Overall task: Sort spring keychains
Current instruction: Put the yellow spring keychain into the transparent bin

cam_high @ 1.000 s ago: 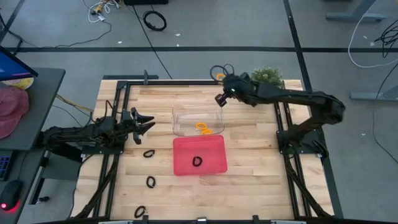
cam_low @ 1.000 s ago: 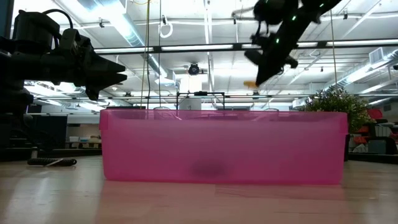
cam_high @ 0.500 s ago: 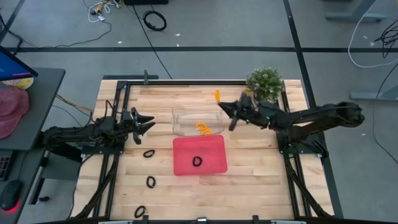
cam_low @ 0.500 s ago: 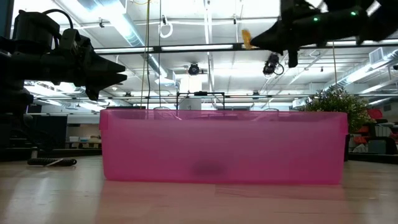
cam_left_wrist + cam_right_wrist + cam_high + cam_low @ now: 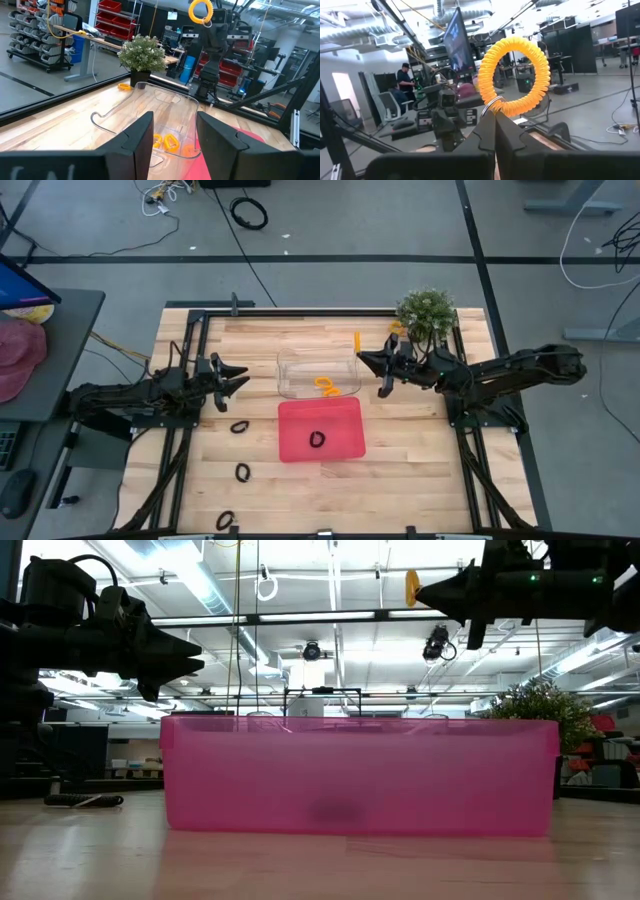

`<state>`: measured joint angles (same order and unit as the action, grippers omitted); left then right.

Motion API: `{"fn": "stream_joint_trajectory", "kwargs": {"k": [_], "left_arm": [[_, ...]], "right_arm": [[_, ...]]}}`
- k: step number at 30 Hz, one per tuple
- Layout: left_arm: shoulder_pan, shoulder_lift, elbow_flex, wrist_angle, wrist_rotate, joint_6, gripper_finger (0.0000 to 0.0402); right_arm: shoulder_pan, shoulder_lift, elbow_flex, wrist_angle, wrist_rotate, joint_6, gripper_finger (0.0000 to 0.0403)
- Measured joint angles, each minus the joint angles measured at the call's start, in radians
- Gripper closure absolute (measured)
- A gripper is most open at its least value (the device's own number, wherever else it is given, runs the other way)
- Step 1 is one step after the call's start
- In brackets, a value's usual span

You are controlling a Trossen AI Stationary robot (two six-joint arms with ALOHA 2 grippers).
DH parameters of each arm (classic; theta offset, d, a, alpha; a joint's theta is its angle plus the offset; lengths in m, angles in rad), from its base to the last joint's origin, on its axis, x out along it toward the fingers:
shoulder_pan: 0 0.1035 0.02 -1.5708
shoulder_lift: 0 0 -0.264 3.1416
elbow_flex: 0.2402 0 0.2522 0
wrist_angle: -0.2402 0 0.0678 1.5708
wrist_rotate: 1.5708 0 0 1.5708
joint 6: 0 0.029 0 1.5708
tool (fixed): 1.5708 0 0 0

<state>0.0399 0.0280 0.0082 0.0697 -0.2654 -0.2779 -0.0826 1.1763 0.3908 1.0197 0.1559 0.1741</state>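
My right gripper (image 5: pixel 366 360) hovers level above the right end of the clear tray (image 5: pixel 290 361), shut on an orange spring keychain (image 5: pixel 515 75), which also shows in the low view as the orange loop (image 5: pixel 412 587). Orange keychains (image 5: pixel 325 385) lie in the clear tray. One black keychain (image 5: pixel 317 439) lies in the red tray (image 5: pixel 345 412). Three black keychains (image 5: pixel 238 426) (image 5: pixel 243 472) (image 5: pixel 226 521) lie on the wood near the left arm. Another orange keychain (image 5: pixel 396 328) lies by the plant. My left gripper (image 5: pixel 236 378) waits open, left of the clear tray. My right gripper pinches the orange keychain between its two fingertips (image 5: pixel 487 127), at the loop's lower part where the metal ring (image 5: pixel 491 105) sits. The fingers lie level and point toward the table's left. The loop is lifted clear and stands upright above the fingertips.
A small potted plant (image 5: pixel 427 311) stands at the far right corner, close behind the right arm. The red tray sits just near of the clear one at mid table. Bare wood lies to the right of both trays and along the near edge.
My right gripper has tipped from slanting downward to level and risen, drifting slightly toward the table's near right. The orange keychain, which stuck out to the far side of the fingers, was carried up with it and now stands above the fingertips.
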Motion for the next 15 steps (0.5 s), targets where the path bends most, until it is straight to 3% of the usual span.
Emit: {"fn": "stream_joint_trajectory", "kwargs": {"k": [9, 15], "left_arm": [[0.000, 0.000, 0.000, 0.000, 0.000, 0.000, 0.0248], [0.000, 0.000, 0.000, 0.000, 0.000, 0.000, 0.0248]], "right_arm": [[-0.001, 0.000, 0.001, -0.039, -0.061, -0.053, 0.0403], [-0.016, 0.000, 0.025, -0.217, -0.071, -0.035, 0.0403]]}}
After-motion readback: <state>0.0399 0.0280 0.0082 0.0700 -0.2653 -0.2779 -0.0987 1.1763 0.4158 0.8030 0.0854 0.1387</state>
